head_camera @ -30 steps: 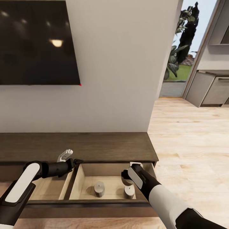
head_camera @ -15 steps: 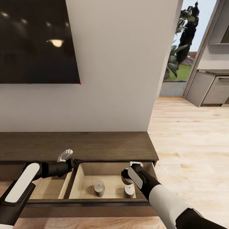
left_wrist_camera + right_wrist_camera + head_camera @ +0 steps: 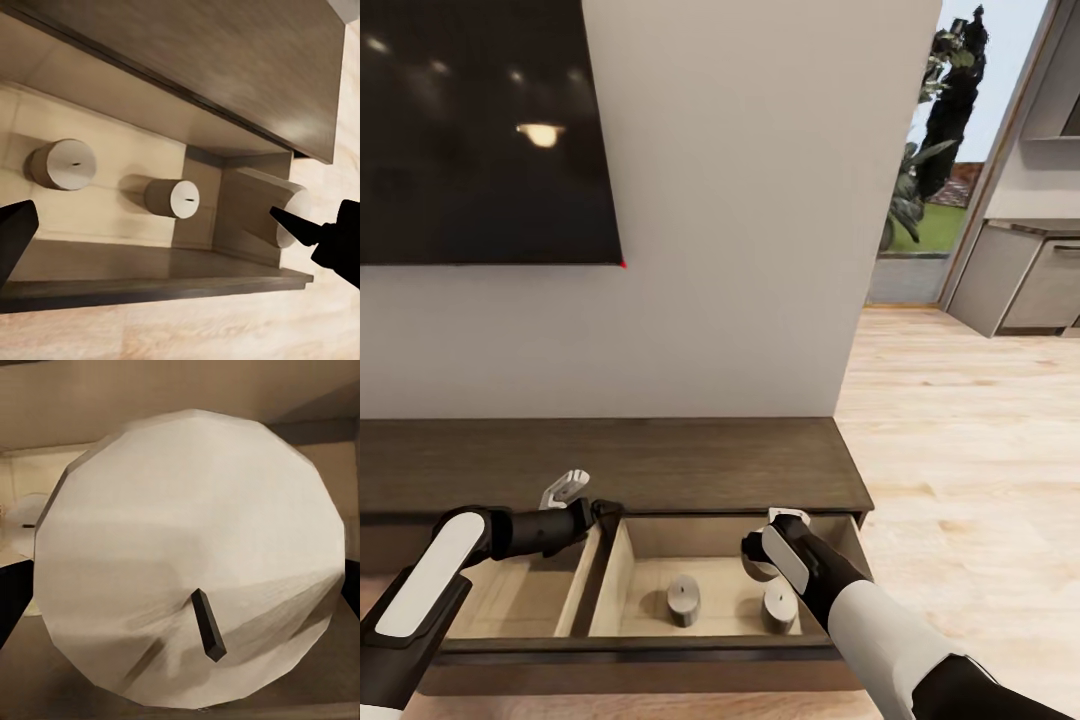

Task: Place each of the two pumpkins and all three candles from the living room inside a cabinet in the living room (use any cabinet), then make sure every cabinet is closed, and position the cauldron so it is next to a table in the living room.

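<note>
third candle clamped in right gripper, over the open cabinet drawer; two candles standing on its floor. left gripper above cabinet top, jaws apart.

Two candles side by side in the cabinet's open right drawer.

No writing can be read anywhere — no labels, brands, numbers or signs. The dark wall screen is blank (just light glints on it), and the cabinet and candles carry no markings — plain surfaces throughout.
</note>
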